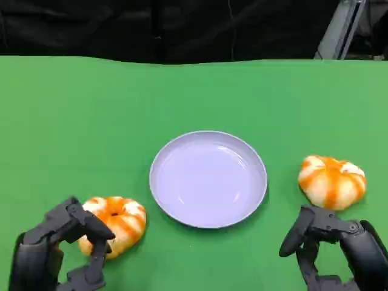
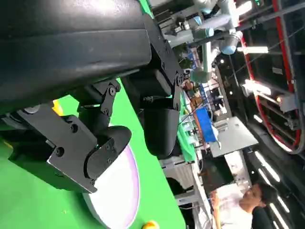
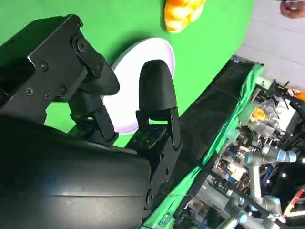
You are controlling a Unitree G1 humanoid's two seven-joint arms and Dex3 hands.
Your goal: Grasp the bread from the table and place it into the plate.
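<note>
Fingers [image 1: 91,227] of the left hand [image 1: 60,251] are nearly closed and hover above the near-left side of a bread roll [image 1: 115,223], an orange-and-white glazed piece lying on the green table [image 1: 73,121]. From the head view the uppermost finger overlaps the roll's near edge; it does not touch the crust but only hovers above it. Nothing is clamped in this hand. In the left wrist view the same fingers [image 2: 102,152] stand nearly closed with a small space between them, and the plate's pale rim [image 2: 128,191] shows beyond them.

Fingers [image 1: 300,233] of the right hand [image 1: 333,248] are likewise nearly closed and hold nothing. They sit just on the near side of a second bread roll [image 1: 331,180], with a thin strip of green visible between fingertips and roll, so no contact there. In the right wrist view the fingers [image 3: 157,93] are nearly closed over the table, with the plate [image 3: 131,71] behind them and a roll [image 3: 183,13] at the far side of it.

Between the two rolls, at the middle of the table, lies a round lavender plate [image 1: 176,151], with nothing in it. The left roll lies near the plate's near-left rim, not touching; the right roll lies well to the plate's right, apart from it. Both rolls rest on the table, outside the plate.

A person [image 2: 243,202] in a white top stands beyond the table's edge in the left wrist view.
</note>
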